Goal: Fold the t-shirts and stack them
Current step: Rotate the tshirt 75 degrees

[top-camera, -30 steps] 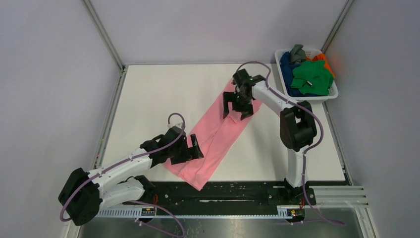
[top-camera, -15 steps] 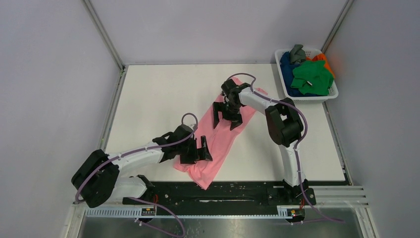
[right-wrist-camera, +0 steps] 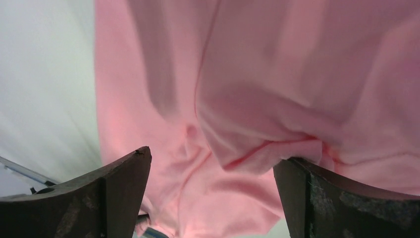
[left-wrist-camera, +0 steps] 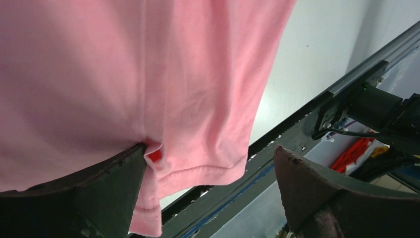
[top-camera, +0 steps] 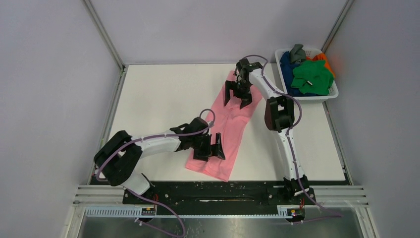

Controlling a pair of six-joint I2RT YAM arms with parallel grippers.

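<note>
Under the gaping left claw [top-camera: 216, 151] lies the pink t-shirt [top-camera: 230, 129] — its hem; right claw [top-camera: 237, 98] gapes farther up.

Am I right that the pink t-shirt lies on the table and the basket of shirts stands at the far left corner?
Not quite: the top external view shows the basket at the far right corner. The pink t-shirt does lie on the table.

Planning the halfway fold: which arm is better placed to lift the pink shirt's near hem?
Left. The left gripper, open, sits over the near hem of the pink t-shirt; the right gripper, open, is at the far end.
</note>
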